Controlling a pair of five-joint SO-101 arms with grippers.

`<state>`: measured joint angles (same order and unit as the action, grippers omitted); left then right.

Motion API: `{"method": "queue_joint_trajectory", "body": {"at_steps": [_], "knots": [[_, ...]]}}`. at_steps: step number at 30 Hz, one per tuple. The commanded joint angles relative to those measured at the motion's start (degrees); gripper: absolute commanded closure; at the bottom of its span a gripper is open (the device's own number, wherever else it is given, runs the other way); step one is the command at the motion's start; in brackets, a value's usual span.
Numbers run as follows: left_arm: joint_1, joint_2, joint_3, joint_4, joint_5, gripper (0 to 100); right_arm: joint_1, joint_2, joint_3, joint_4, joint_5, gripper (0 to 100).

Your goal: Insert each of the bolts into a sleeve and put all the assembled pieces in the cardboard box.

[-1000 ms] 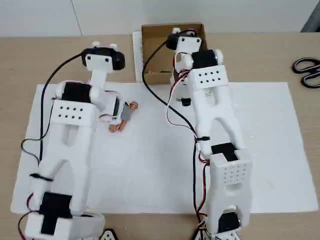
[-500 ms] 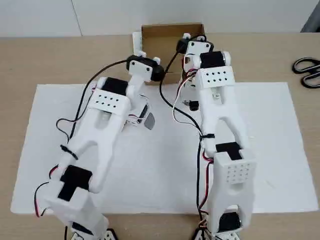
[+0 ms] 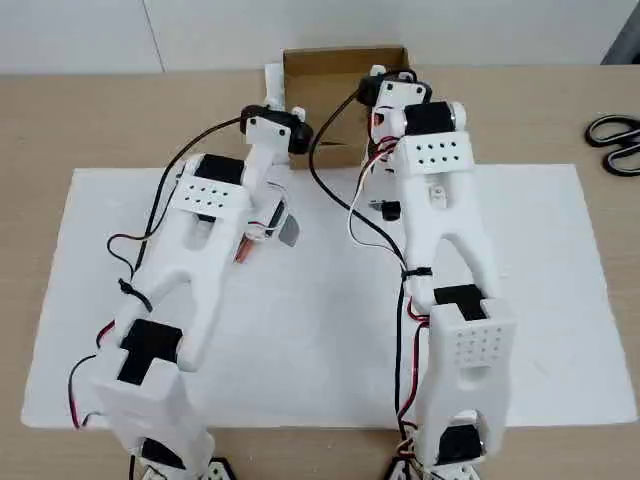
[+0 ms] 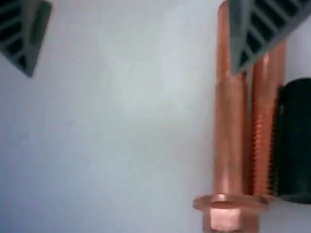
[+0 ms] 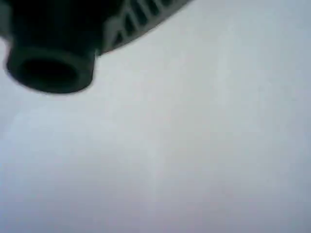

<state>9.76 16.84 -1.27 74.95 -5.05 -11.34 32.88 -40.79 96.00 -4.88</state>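
My left gripper [image 3: 268, 237] hangs over the white sheet, left of centre, and is open [image 4: 133, 72]. Two copper bolts [image 4: 228, 136] lie side by side on the sheet, partly under one of its grey fingers [image 4: 260, 29]. One bolt shows a flanged head, the other a threaded shaft. A black cylindrical piece [image 4: 294, 141] rests against them. A bit of copper bolt [image 3: 244, 252] peeks out beside that arm. My right gripper [image 3: 385, 208] is shut on a black sleeve [image 5: 48, 65], held above the sheet just in front of the cardboard box [image 3: 330, 75].
The white sheet [image 3: 300, 340] covers most of the wooden table. Black scissors [image 3: 615, 142] lie at the far right edge. Both arms crowd the space in front of the box, with black cables looping between them.
The left arm has swung right, from the sheet's left part toward the middle near the box. The right arm shifted a little right with the sleeve.
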Motion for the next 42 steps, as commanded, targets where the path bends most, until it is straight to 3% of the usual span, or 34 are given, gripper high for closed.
{"method": "queue_joint_trajectory", "body": {"at_steps": [1,17,28,42], "knots": [[-0.35,1.23,-2.59,-1.49,-0.35,75,0.22,-3.74,-0.35,-0.92,0.26,99.1],[-1.23,5.63,-2.68,-4.66,-0.35,75,0.22,-3.74,-0.35,-0.84,0.26,99.1],[-0.97,5.63,-8.66,0.26,-0.18,75,0.22,-3.65,-0.35,-0.92,0.26,99.1],[-1.41,6.33,-8.22,-0.53,-0.26,75,0.31,-3.65,-0.35,-0.92,0.26,99.1]]}}
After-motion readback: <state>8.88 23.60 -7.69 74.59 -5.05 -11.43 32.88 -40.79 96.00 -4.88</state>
